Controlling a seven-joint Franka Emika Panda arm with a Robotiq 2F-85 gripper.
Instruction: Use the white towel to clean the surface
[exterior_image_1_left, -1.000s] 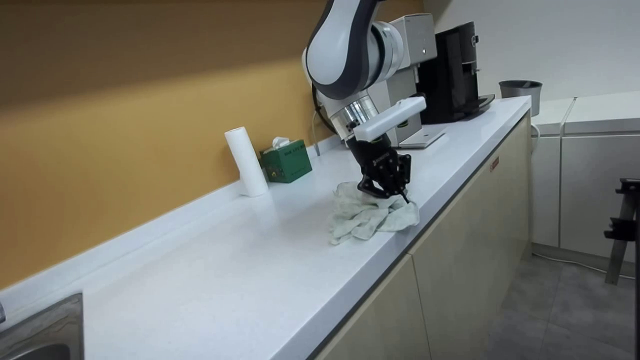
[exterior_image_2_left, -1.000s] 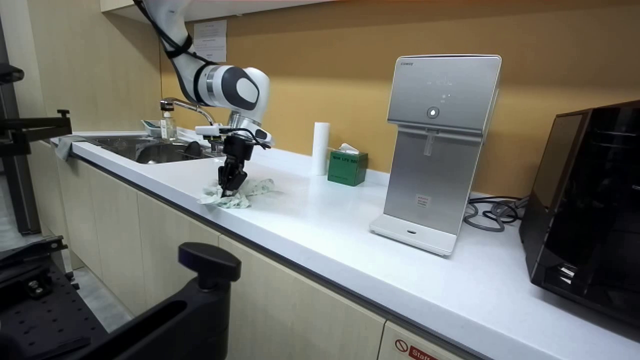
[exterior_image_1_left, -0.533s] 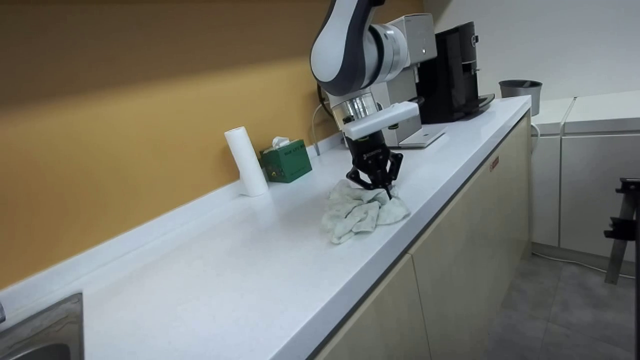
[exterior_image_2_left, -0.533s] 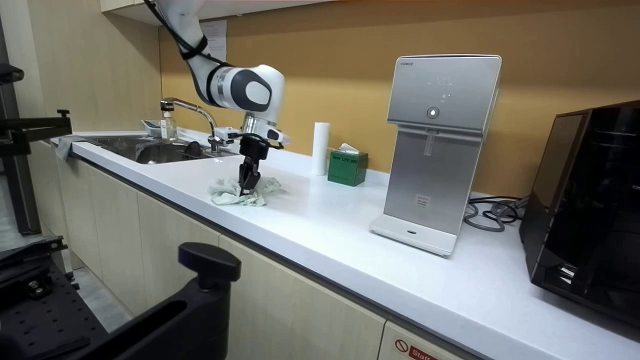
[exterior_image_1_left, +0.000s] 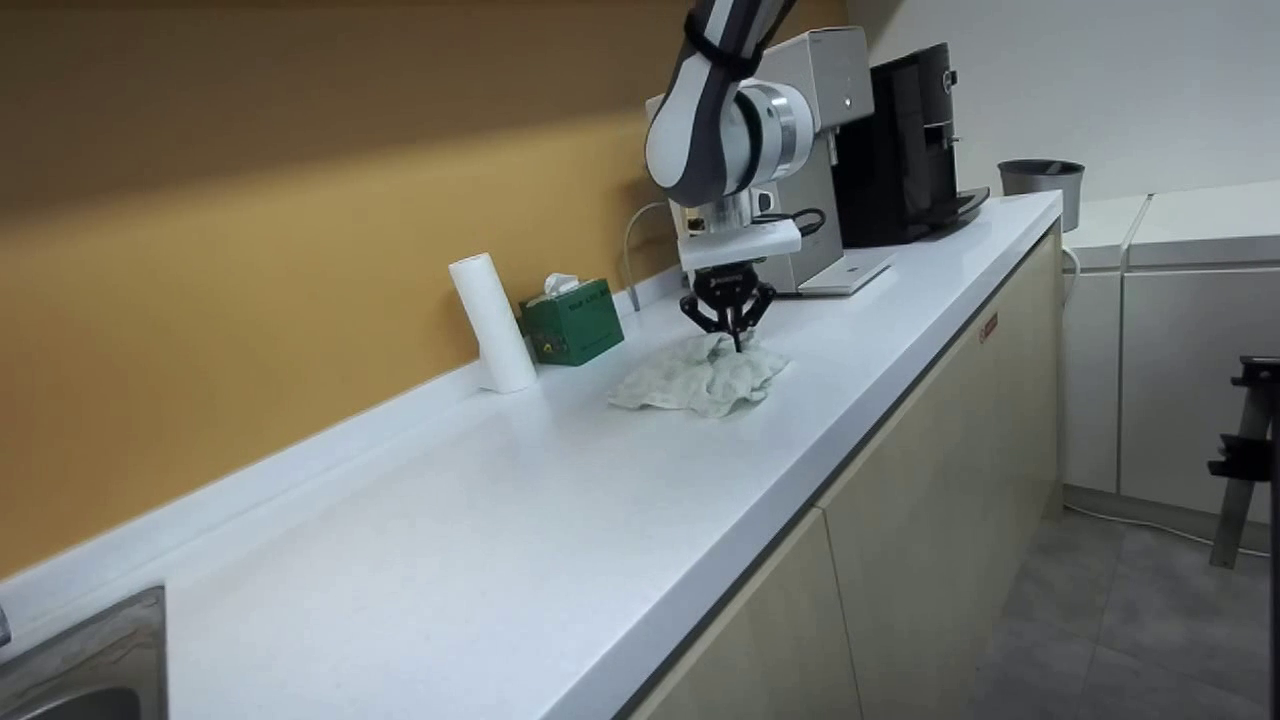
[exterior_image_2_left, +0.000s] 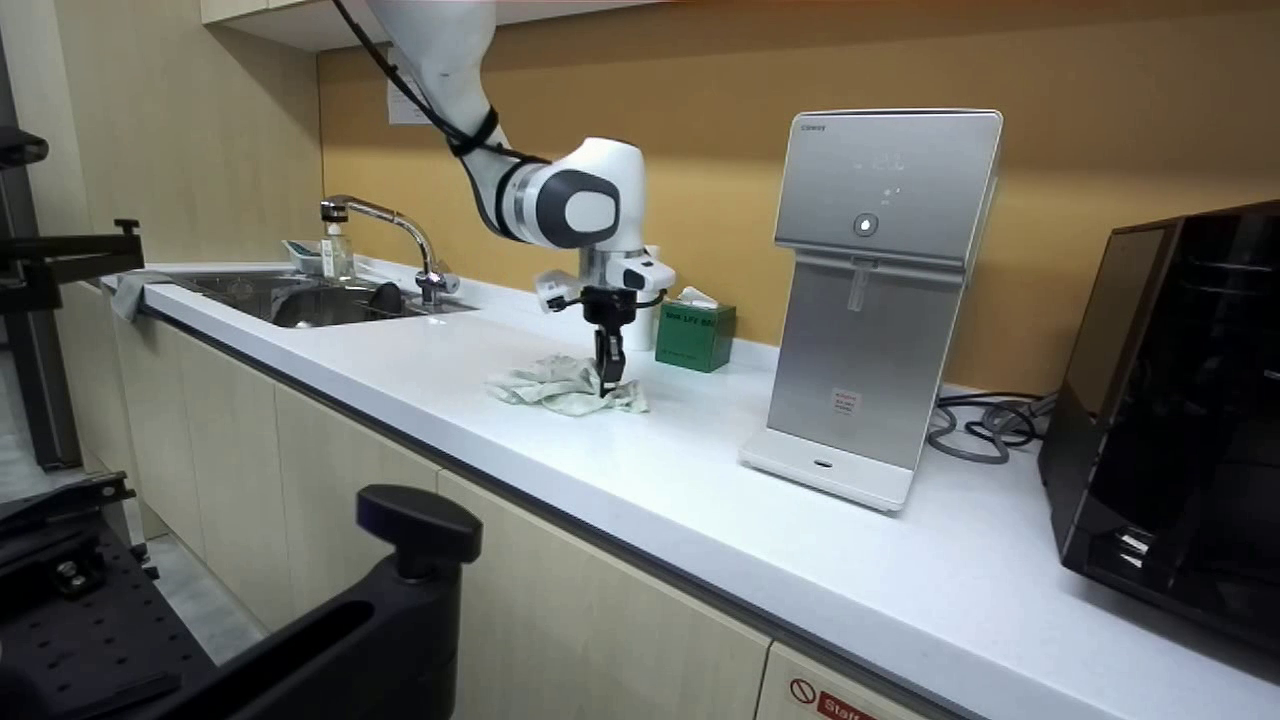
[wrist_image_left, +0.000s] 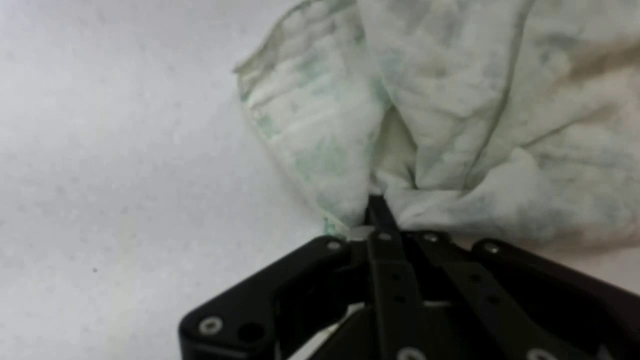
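On the counter (exterior_image_2_left: 690, 470), between front and back edges, our gripper (wrist_image_left: 379, 212) clamps the towel (exterior_image_1_left: 695, 380); wiping, we judge, is in hand, and next we should drag the towel, pressed flat, toward the back wall.

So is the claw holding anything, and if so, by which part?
Yes, the white towel: the claw is shut on a bunched bit near one edge. How much cloth is pinched can't be seen.
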